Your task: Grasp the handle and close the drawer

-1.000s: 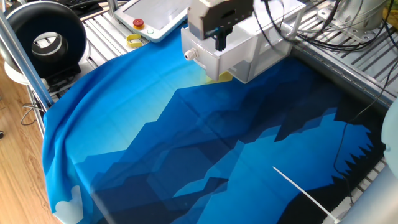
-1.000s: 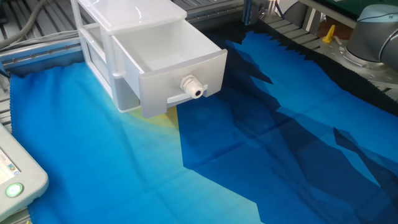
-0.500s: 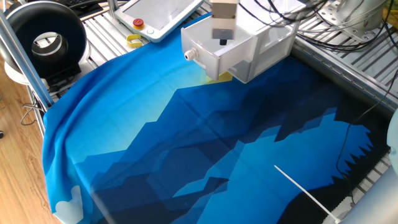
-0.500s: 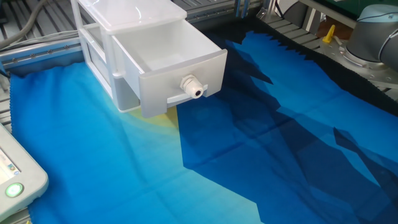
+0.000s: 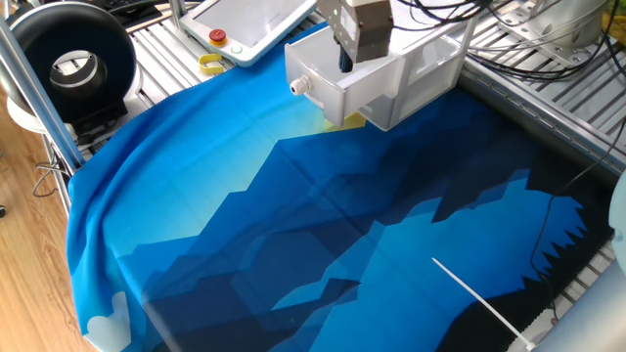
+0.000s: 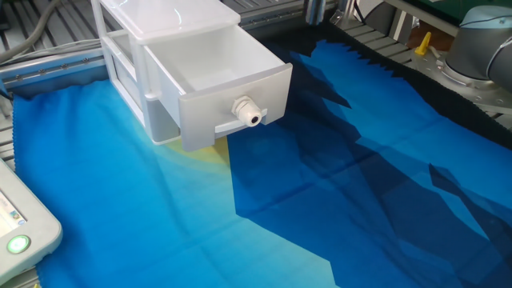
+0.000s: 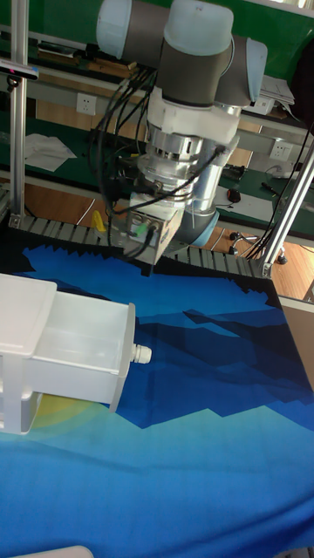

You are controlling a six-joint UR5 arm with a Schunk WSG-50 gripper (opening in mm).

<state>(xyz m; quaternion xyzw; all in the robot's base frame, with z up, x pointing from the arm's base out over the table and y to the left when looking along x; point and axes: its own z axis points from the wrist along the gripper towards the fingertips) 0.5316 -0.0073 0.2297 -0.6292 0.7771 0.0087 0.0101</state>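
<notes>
From my station I see the drawer (image 6: pixel 216 76) pulled out of its white cabinet (image 6: pixel 164 20), which stands on the blue cloth (image 6: pixel 336 184) near the far edge of the table. The handle (image 6: pixel 249 111) sticks out from the drawer front, and nothing touches it. In the tall fixed view the gripper (image 7: pixel 146 254) hangs above the cloth, higher than the drawer and well apart from the handle (image 7: pixel 140 353). In one fixed view the gripper (image 5: pixel 345 65) appears in front of the open drawer (image 5: pixel 377 78), with the handle (image 5: pixel 299 86) to its left. The jaws are almost closed.
</notes>
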